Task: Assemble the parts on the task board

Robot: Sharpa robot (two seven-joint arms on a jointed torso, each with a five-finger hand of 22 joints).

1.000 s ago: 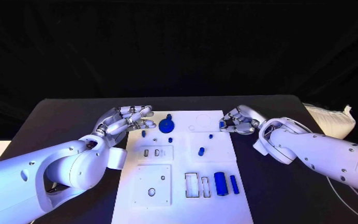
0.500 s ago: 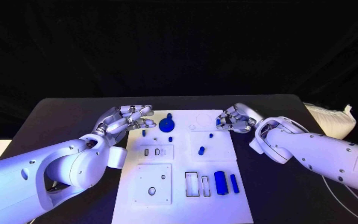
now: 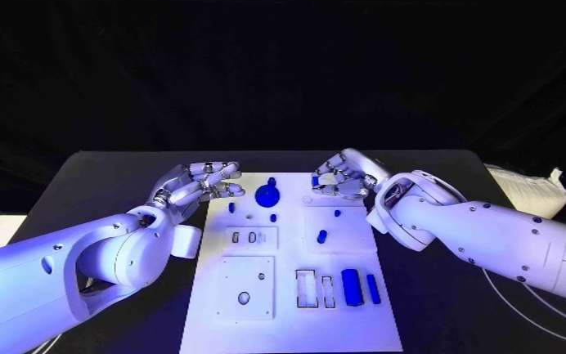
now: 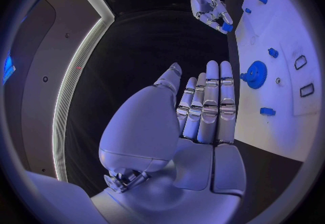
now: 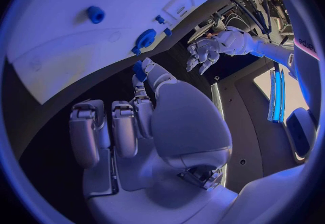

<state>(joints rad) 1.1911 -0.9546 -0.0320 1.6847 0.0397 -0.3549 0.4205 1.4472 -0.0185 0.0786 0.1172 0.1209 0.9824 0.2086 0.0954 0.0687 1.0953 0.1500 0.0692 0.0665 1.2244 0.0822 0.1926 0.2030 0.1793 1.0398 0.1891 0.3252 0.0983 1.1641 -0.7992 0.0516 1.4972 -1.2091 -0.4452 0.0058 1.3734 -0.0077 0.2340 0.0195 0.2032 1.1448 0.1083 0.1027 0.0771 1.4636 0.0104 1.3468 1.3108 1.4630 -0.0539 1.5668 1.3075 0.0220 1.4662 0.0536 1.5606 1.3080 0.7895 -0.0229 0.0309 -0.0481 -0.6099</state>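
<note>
White plastic forms the task board [image 3: 289,289], laid on the black counter [image 3: 106,182]. A small blue part [image 3: 316,180] is pinched in the fingertips of the right robot hand [image 3: 339,176] over the board's far edge, at about one o'clock. The left robot hand [image 3: 200,182] is seen at eleven o'clock beside the board, empty, fingers extended. A blue gear [image 3: 267,197] lies between both hands; a blue cylinder [image 3: 352,286] rests at five o'clock.

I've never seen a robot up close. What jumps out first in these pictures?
Two silver hands hover over the far end of a white task board on the black table: the left hand with fingers apart, holding nothing, the right hand pinching a small blue part. Between them, on the board, sits a blue gear; nearer the robot lies a blue cylinder.
</note>
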